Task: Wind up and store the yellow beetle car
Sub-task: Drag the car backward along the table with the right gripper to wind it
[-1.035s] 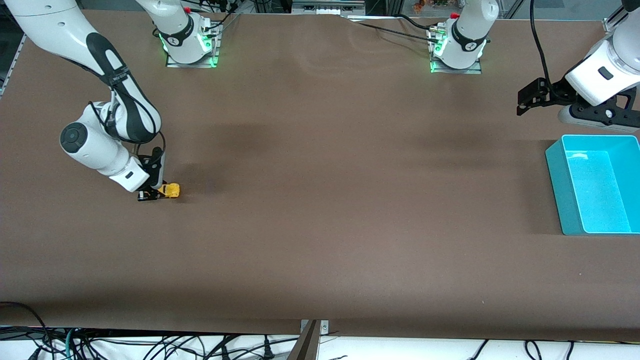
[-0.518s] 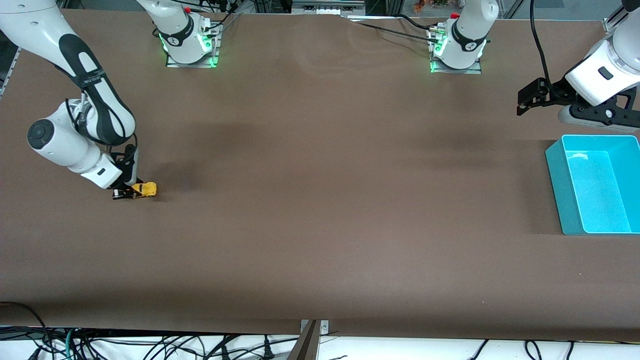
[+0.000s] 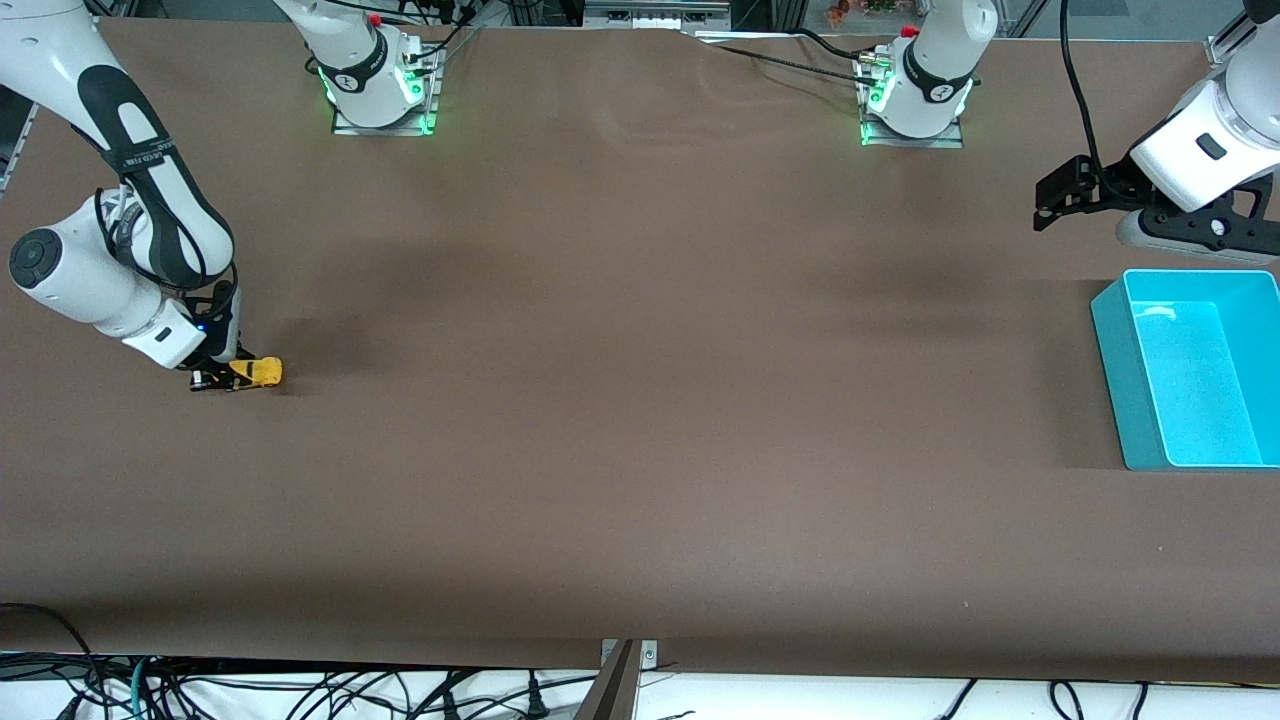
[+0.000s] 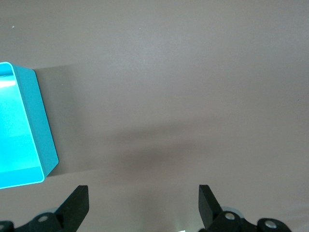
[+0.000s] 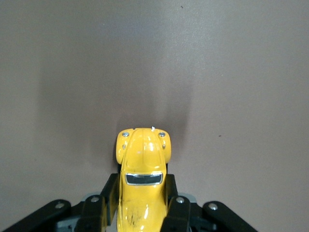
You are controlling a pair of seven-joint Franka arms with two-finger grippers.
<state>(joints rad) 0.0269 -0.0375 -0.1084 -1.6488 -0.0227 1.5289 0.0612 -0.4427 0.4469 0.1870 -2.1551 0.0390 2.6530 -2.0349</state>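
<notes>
The yellow beetle car (image 3: 258,372) sits low on the brown table at the right arm's end. My right gripper (image 3: 228,379) is shut on the car's sides. In the right wrist view the car (image 5: 143,179) shows between the black fingers (image 5: 176,212), its rounded nose pointing away from the gripper. My left gripper (image 3: 1046,212) is open and empty in the air at the left arm's end, beside the teal bin (image 3: 1110,330). In the left wrist view its gripper (image 4: 144,208) has its jaws wide apart over bare table.
The teal bin stands at the left arm's end of the table and shows in the left wrist view (image 4: 41,116); nothing shows inside it. The two arm bases (image 3: 380,80) stand along the table's edge farthest from the front camera.
My right gripper has dragged the yellow car along the table toward the right arm's end. The left arm has not moved.
</notes>
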